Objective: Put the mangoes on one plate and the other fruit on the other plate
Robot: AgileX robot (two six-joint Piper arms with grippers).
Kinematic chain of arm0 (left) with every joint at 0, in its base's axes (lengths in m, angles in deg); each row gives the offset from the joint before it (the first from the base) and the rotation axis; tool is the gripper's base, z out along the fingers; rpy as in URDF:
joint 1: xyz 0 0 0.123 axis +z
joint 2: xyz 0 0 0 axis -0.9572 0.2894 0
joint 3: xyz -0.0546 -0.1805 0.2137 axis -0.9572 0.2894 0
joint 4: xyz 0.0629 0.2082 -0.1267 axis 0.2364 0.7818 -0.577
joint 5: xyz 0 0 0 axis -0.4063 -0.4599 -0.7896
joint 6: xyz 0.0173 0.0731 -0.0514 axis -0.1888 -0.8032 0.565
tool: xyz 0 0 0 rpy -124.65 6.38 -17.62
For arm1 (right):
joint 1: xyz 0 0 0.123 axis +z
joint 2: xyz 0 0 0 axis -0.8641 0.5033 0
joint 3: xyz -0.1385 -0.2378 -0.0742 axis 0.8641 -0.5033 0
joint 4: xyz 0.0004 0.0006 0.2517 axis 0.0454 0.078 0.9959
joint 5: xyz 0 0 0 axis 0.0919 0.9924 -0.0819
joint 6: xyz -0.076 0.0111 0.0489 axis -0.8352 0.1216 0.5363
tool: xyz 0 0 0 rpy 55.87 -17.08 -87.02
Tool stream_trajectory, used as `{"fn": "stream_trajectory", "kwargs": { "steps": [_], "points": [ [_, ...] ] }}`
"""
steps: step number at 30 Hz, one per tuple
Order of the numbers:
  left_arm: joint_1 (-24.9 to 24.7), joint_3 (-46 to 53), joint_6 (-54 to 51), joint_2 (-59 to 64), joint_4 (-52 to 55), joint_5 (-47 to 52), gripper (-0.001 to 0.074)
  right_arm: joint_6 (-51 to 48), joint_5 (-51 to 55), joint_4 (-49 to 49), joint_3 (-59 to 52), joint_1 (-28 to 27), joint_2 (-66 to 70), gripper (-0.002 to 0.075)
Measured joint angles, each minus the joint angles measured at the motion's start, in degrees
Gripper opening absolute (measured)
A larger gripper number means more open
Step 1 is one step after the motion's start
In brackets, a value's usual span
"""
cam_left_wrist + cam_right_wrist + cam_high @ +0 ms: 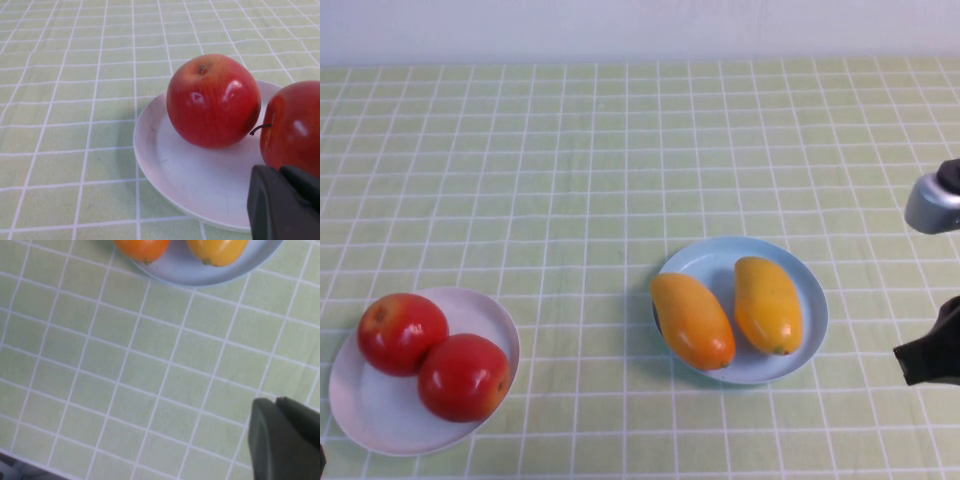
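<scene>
- Both mangoes (730, 310) lie side by side on the blue plate (815, 300), right of the table's middle; the deeper orange one rests at the plate's left edge, the yellower one nearer its centre.
- Both apples (432, 355) sit touching each other on the white plate (360, 410) at the near left, so each fruit kind has its own plate.
- Judged from this layout, the sorting looks finished: no fruit lies loose on the green checked cloth (620, 150).
- The right gripper (928, 352) hangs at the table's right edge, near the blue plate but clear of it; its fingers are closed, holding nothing and touching nothing.
- In the right wrist view the dark fingers (285, 440) hover over bare cloth, with the plate's rim and the mango tips apart from them.
- The left gripper (285, 205) is closed and empty too, parked just beside the white plate at the near left, close to one apple but, as far as can be seen, not gripping it.
- Both arms standing off to the sides suits a retreat posture, leaving the plates undisturbed.
</scene>
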Motion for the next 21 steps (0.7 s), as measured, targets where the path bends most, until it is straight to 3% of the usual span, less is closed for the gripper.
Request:
{"fn": "stream_trajectory", "kwargs": {
  "steps": [6, 13, 16, 21],
  "points": [
    [0.0, 0.0, 0.0, 0.0, 0.0, 0.0, -0.0004, 0.0, 0.3, -0.9, -1.4, 0.0, -0.7, -0.0014],
    [0.0, 0.0, 0.0, 0.0, 0.0, 0.0, -0.0004, 0.0, -11.4, -4.0, -10.0, -0.7, -1.3, -0.0015],
    [0.0, 0.0, 0.0, 0.0, 0.0, 0.0, -0.0004, 0.0, -22.0, -5.6, -16.6, -4.2, -3.6, -0.0015],
    [0.0, 0.0, 0.0, 0.0, 0.0, 0.0, -0.0004, 0.0, -48.4, -6.9, -34.3, -15.0, -13.1, -0.0015]
  ]
}}
